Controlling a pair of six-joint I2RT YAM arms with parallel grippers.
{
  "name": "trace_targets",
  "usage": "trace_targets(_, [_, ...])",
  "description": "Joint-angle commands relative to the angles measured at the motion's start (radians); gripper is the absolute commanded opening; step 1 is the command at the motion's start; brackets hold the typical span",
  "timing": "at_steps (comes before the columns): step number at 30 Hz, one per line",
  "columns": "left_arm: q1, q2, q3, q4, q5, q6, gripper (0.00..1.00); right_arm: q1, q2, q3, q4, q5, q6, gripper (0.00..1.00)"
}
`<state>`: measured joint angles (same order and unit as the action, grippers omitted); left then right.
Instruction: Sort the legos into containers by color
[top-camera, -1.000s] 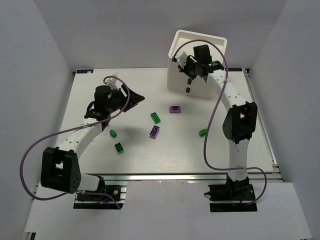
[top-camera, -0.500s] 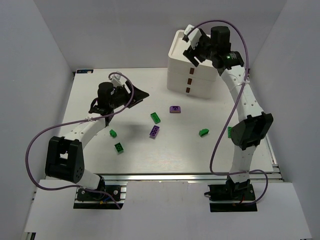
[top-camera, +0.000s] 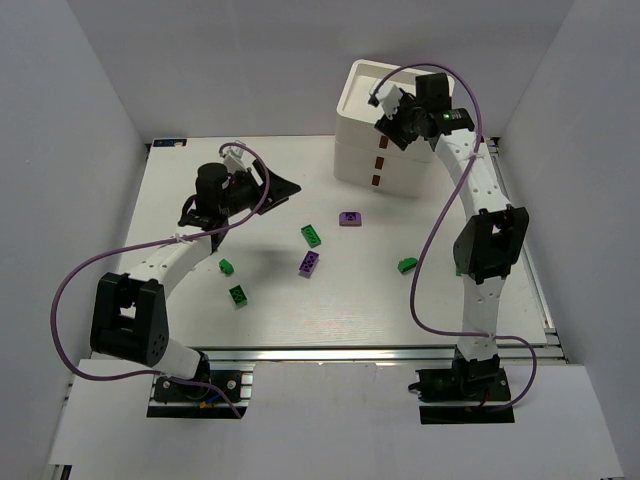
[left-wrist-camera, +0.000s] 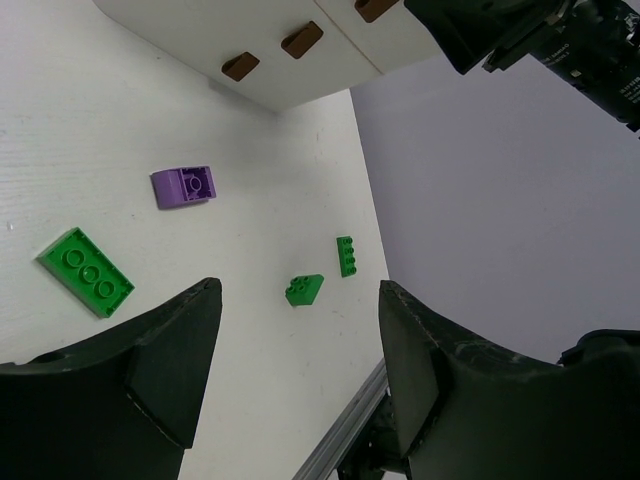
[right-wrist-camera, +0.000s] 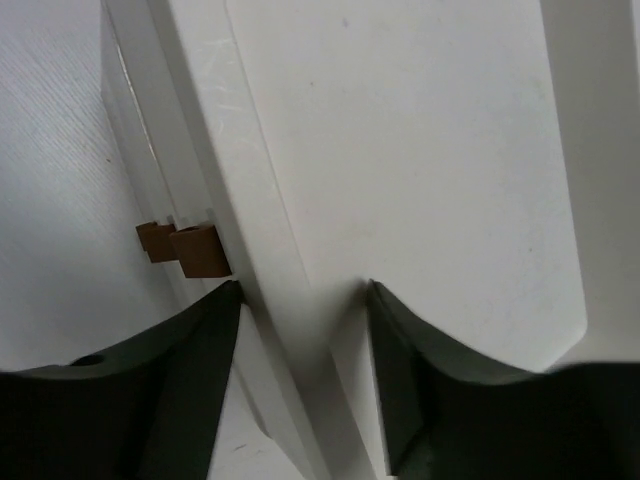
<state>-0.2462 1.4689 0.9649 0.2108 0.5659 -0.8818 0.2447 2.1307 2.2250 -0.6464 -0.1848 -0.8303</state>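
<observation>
Closest to me, on the arms' side of the white table (top-camera: 340, 320), the legos (top-camera: 238, 294) lie loose on the surface, none of them in a bin. A green lego sits nearest the edge on the left, and another green lego (top-camera: 226, 266) lies just beyond it. A purple lego (top-camera: 310, 263) rests toward the middle, and a further green lego (top-camera: 406, 264) lies off to the right, near the right arm. The left wrist view shows one more small green brick (left-wrist-camera: 348, 256) lying just beside that last one. Farther in there is a flat green plate (top-camera: 312, 235) and, past it, a purple block (top-camera: 349, 218) lying near the bins. Over the left-centre of the table the left gripper (top-camera: 270, 190) hangs above the surface, tipped toward the middle, its jaws spread with nothing between them. At the far edge, right of centre, the containers (top-camera: 352, 100) stand as a stack of two white bins, with brown marks (top-camera: 377, 180) one above another on the side facing me. The right gripper (top-camera: 388, 112) is up at the top bin, its fingers (right-wrist-camera: 180, 400) parted astride the near wall, one outside by the marks and one inside. A strip of wall shows beside the inner finger, so it looks loose rather than clenched.
</observation>
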Motion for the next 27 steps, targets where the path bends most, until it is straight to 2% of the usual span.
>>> trace_targets(1, [-0.005,-0.021,0.012,0.018,0.019,-0.002,0.74,-0.013,-0.003,0.001,-0.032,-0.019,-0.007,0.51])
trace_targets(3, [-0.005,-0.019,0.015,0.018,0.019,-0.003,0.74,-0.013,-0.002,0.004,-0.05,-0.039,-0.007,0.36])
trace_targets(4, [-0.005,-0.016,0.015,0.018,0.019,-0.003,0.74,-0.016,-0.003,0.002,-0.055,-0.063,-0.009,0.25])
trace_targets(6, [-0.005,-0.012,0.017,0.021,0.022,-0.005,0.73,-0.013,-0.006,0.004,-0.077,-0.091,-0.009,0.16])
trace_targets(7, [-0.005,-0.007,0.018,0.022,0.025,-0.005,0.73,-0.012,-0.009,0.004,-0.081,-0.117,-0.003,0.05])
trace_targets(8, [-0.005,-0.004,0.018,0.024,0.025,-0.006,0.74,-0.009,-0.011,0.004,-0.082,-0.13,0.003,0.0])
trace_targets(12, [-0.005,0.011,0.028,0.03,0.034,-0.006,0.73,0.002,-0.006,0.033,-0.096,-0.183,0.052,0.0])
trace_targets(20, [-0.005,0.067,0.072,0.056,0.052,-0.008,0.74,0.036,0.008,0.045,-0.104,-0.185,0.149,0.0])
trace_targets(27, [-0.054,0.27,0.242,0.105,0.077,0.01,0.73,0.047,0.009,0.042,-0.113,-0.159,0.195,0.0])
